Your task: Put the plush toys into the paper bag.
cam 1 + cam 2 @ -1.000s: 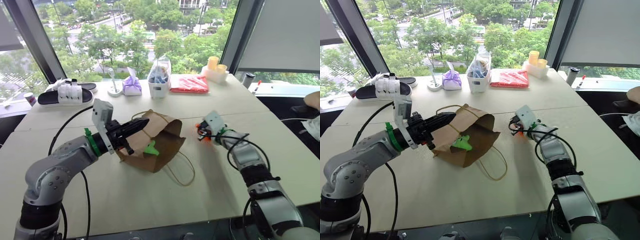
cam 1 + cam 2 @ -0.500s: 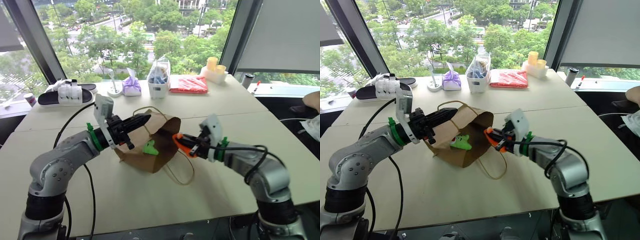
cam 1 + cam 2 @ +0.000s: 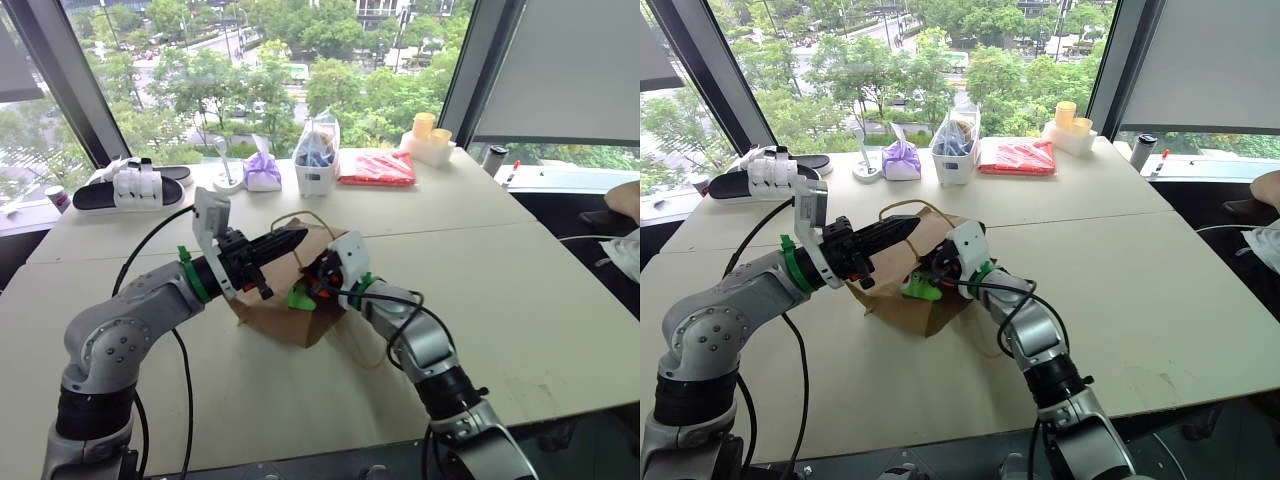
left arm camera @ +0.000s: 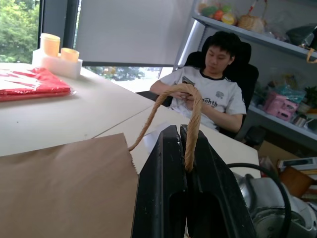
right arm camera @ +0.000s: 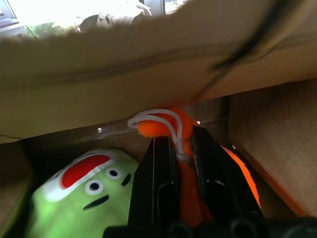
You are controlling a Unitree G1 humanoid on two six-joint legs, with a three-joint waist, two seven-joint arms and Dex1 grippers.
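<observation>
The brown paper bag [image 3: 272,312] lies on the table with its mouth facing right. My left gripper [image 4: 179,130] is shut on the bag's upper twine handle [image 4: 191,111] and holds the mouth lifted. My right gripper [image 5: 181,144] reaches inside the bag's mouth, shut on the orange plush toy [image 5: 149,128], whose white cord loops over the fingers. The lime green plush toy [image 5: 84,198], with its white-and-red patch, lies inside the bag beside the orange one; it also shows at the bag's mouth [image 3: 298,297].
At the table's far edge stand black-and-white sandals [image 3: 130,185], a purple pouch [image 3: 263,170], a white tub [image 3: 318,165], a flat red packet [image 3: 378,168] and yellow cups [image 3: 430,135]. The bag's other handle [image 3: 365,345] trails on the table. A person [image 4: 213,89] sits beyond the table.
My right gripper has swung left with the orange toy, from beside the bag into its mouth. The left gripper has kept still, holding the handle.
</observation>
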